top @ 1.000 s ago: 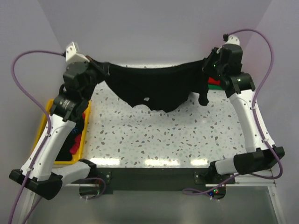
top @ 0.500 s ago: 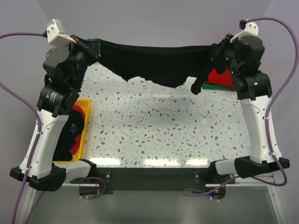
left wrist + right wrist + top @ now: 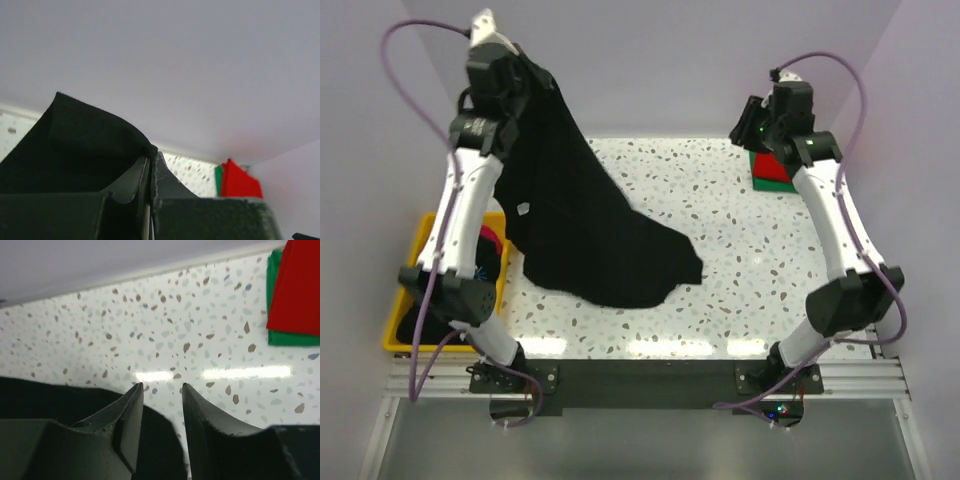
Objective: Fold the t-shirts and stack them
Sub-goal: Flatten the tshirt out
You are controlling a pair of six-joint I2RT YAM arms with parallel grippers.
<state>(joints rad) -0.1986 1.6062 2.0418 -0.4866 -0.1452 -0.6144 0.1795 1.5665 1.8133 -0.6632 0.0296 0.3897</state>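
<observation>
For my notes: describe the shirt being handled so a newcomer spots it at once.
On the left of the table, the raised left gripper is shut on a black shirt draping onto it. Unlike the folded red shirt at the far right corner, it hangs unfolded.

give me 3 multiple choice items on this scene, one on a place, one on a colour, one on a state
1. Where is the yellow bin?
A. at the left edge of the table
B. at the far right corner
C. under the stack

2. Which colour tops the folded stack?
A. green
B. red
C. pink

3. The black t-shirt is:
A. folded flat
B. hanging from the left gripper, lower part on the table
C. in the bin

Answers:
1 A, the bin shows at the left side.
2 B, red lies over green.
3 B, the gripper pinches it up high and it drapes down.
</observation>
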